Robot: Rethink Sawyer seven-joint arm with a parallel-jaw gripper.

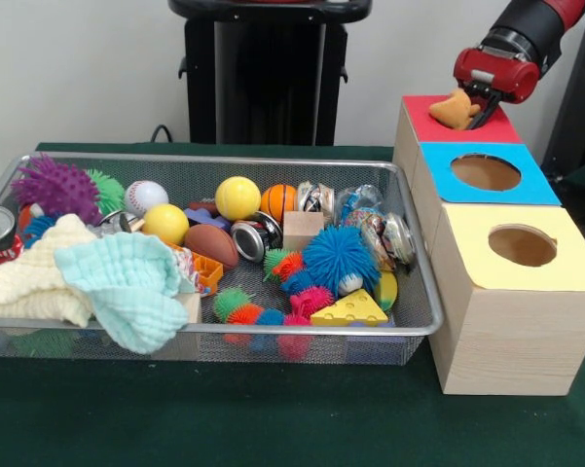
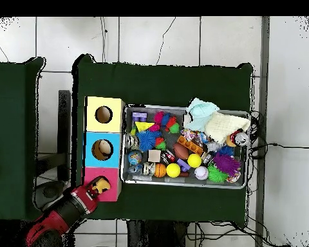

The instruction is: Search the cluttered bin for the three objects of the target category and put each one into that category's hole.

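The gripper is holding a small orange soft toy between closed-in jaws just over the red box, and the piece is looking light, soft and lumpy, best pinched across its sides.

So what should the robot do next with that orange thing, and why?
Probably open up and let it drop. The gripper is shut on the orange piece right over the red box, so the piece looks to be above the hole already. The hole itself is hidden underneath, so a tiny nudge to centre might come first.
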